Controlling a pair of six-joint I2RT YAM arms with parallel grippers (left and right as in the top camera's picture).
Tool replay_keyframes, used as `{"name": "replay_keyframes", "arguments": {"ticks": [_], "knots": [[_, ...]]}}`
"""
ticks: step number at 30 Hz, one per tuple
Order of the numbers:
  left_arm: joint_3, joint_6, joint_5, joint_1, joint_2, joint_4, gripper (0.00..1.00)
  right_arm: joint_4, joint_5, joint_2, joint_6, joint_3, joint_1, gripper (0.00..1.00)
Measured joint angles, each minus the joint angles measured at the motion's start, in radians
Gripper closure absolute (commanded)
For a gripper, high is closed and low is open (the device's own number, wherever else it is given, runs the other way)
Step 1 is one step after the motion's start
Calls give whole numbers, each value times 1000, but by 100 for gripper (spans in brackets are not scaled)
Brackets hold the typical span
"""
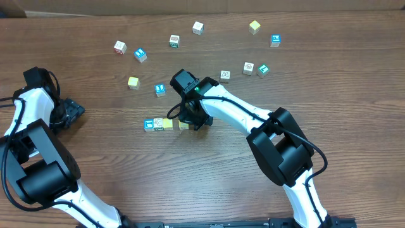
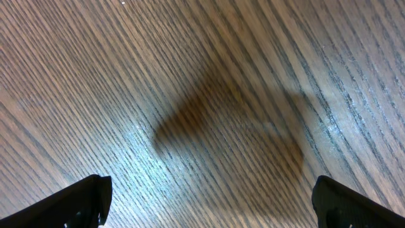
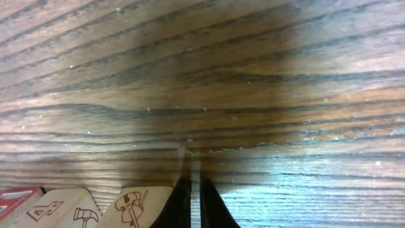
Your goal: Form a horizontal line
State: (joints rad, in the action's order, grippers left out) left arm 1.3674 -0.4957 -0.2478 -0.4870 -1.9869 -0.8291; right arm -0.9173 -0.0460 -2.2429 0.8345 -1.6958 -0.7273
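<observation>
The horizontal line lies left of table centre: a blue-faced cube (image 1: 149, 125), a white printed cube (image 1: 158, 123), a pale yellow cube (image 1: 168, 124) and a second yellow cube (image 1: 183, 126), the last partly hidden under my right gripper (image 1: 192, 121). The right gripper is low over the line's right end. In the right wrist view its fingers (image 3: 195, 204) are shut with only a thin slit between them, and a pale cube with a red-brown figure (image 3: 135, 208) lies just to their left. My left gripper (image 1: 73, 113) is open over bare wood (image 2: 212, 209) at the far left.
Loose cubes are scattered behind the line: blue (image 1: 160, 89), yellow (image 1: 133, 82), white (image 1: 225, 76), white (image 1: 248, 68), teal (image 1: 263, 69), blue (image 1: 140, 55), white (image 1: 120, 47), white, white (image 1: 198, 28), yellow (image 1: 254, 26), blue (image 1: 275, 40).
</observation>
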Motion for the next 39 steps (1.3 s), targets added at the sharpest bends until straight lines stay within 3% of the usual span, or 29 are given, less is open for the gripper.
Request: {"name": "replay_keyframes", "arguments": {"ticks": [39], "knots": [[0, 0, 0, 0, 0, 0, 0, 32, -6, 2, 26, 4, -39, 96]]}}
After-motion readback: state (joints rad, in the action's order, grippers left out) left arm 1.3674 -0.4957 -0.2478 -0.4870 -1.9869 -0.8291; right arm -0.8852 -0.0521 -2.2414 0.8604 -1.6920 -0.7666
